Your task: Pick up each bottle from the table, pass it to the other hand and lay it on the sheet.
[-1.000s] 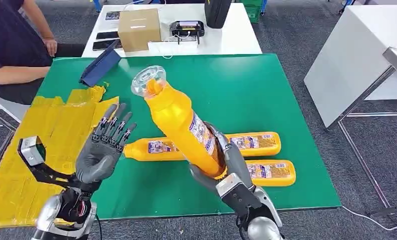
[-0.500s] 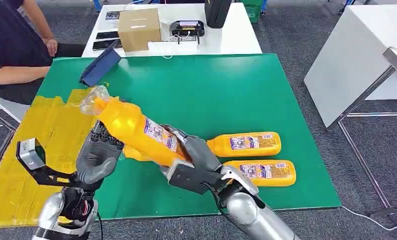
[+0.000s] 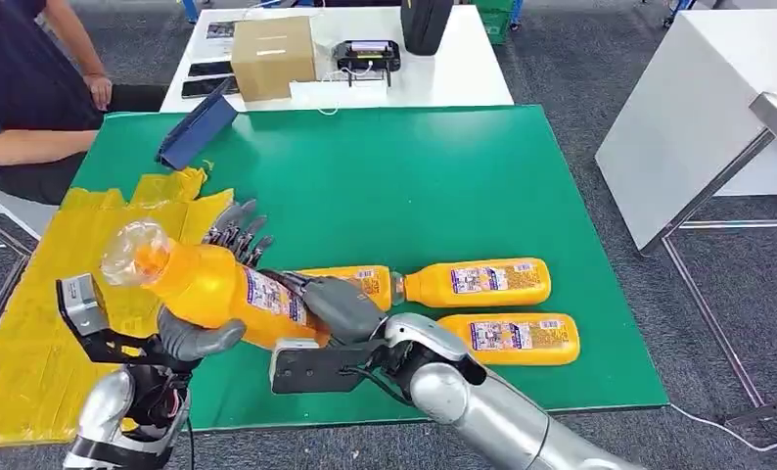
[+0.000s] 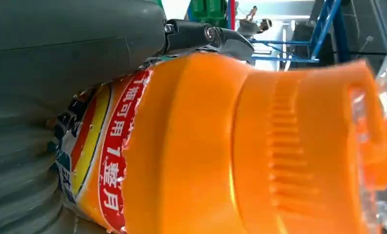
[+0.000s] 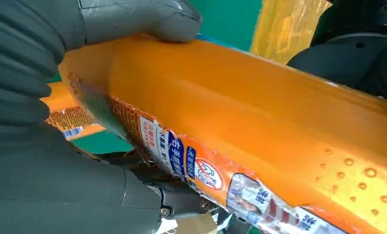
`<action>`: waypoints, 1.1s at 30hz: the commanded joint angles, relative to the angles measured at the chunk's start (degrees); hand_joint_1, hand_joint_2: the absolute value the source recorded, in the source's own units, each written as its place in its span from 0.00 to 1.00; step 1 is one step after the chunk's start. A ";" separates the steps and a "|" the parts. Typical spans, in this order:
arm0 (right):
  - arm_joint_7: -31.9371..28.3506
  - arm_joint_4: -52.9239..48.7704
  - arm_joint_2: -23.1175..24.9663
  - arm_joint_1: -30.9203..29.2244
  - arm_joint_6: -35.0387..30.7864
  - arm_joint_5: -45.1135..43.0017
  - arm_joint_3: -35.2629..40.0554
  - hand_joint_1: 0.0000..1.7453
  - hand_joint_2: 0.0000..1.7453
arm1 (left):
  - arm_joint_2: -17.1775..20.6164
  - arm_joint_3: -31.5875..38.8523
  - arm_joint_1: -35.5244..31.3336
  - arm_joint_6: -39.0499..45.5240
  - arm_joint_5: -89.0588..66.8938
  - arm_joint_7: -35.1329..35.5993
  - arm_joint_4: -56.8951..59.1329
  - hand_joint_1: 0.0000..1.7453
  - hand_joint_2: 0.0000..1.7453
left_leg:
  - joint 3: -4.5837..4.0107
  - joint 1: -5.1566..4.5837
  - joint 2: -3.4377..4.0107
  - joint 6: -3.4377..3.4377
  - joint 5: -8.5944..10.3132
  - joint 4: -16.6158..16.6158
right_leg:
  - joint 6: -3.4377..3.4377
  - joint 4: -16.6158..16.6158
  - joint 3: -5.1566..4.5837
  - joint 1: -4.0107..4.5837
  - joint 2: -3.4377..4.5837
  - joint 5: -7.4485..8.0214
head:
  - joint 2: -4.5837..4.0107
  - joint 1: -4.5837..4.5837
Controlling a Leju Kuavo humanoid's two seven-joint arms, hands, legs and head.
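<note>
An orange bottle (image 3: 223,292) with a clear cap and a printed label is held tilted above the green table's near left part, cap end raised toward the yellow sheet (image 3: 67,284). Three more orange bottles are laid on their sides on the table: one (image 3: 355,281) behind it, two (image 3: 478,282) (image 3: 510,338) further right.

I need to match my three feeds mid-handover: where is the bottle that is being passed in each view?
Head view: the bottle is at lower left, cap toward the yellow sheet, between the left hand and the right hand.
Left wrist view: the bottle takes up most of the picture.
Right wrist view: the bottle runs diagonally across the picture.
Shared landmark: its printed label.
</note>
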 commanded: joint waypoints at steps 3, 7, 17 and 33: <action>-0.37 4.63 1.57 -2.97 0.89 -0.26 6.99 1.00 1.00 | -0.91 -5.15 -3.47 3.21 -11.06 -3.11 3.62 1.00 1.00 | 0.29 0.04 -0.20 -0.07 -0.12 0.00 | -0.09 0.02 0.32 -0.01 0.17 -0.16 | 0.00 0.00; -0.22 4.80 0.89 -2.15 0.18 0.20 6.04 1.00 1.00 | -1.30 -4.14 -3.50 5.15 -14.18 -3.78 2.79 1.00 1.00 | 0.27 0.06 -0.19 -0.07 -0.12 0.02 | -0.09 0.00 0.31 0.01 0.17 -0.15 | 0.00 -0.02; 0.56 2.32 -0.61 0.71 -5.78 11.87 1.47 0.12 1.00 | -1.54 1.59 -8.00 14.27 -29.31 -4.54 2.74 1.00 1.00 | 0.14 0.08 -0.27 -0.05 -0.06 0.05 | -0.07 0.01 0.21 0.04 0.03 -0.10 | 0.00 0.00; -0.58 1.44 -4.36 0.75 -7.77 31.39 -15.05 0.00 1.00 | 4.26 0.23 -24.81 31.49 -82.97 4.27 18.79 1.00 1.00 | 0.08 0.07 -0.46 -0.04 0.04 0.09 | -0.07 0.06 0.19 0.03 -0.12 -0.07 | 0.00 0.00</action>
